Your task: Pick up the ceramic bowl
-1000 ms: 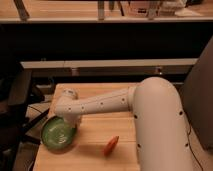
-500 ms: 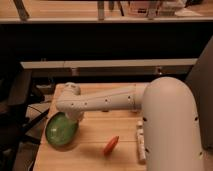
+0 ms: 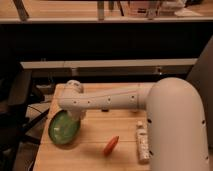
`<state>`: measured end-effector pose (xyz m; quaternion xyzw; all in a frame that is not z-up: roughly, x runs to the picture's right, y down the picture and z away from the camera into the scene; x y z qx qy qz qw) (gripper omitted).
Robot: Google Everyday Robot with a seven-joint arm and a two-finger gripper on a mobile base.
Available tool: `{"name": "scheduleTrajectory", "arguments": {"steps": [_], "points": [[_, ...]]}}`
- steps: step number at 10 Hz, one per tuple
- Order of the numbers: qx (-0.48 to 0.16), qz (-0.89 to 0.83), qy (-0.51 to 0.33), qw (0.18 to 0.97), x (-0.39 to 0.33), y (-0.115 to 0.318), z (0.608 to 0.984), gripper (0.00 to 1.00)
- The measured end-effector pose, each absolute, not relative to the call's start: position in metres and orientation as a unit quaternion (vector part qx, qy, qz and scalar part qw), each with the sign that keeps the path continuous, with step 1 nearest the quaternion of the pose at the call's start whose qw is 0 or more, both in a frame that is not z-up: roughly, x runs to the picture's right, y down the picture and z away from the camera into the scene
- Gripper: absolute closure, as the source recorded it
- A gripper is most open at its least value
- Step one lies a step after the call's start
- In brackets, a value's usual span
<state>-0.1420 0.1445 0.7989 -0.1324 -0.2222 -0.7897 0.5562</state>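
Observation:
The ceramic bowl is a wide, shallow green bowl near the left edge of the wooden table. It is tilted, with its inside turned toward the camera. My white arm reaches left across the table. My gripper is at the bowl's upper right rim, shut on it, and holds it tipped up. The wrist hides most of the gripper.
A small orange-red item lies on the table right of the bowl. A white oblong packet lies farther right, beside my arm's base. A dark chair stands left of the table. Shelving runs along the back.
The bowl has shifted slightly right and up with the gripper and tilted more upright. The arm's wrist has risen a little.

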Motion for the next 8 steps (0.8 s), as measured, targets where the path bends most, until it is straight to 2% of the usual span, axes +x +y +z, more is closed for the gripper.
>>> {"name": "scheduleTrajectory", "arguments": {"steps": [8], "points": [[-0.123, -0.800, -0.220, 0.544, -0.128, 0.129, 0.799, 0.99]]}}
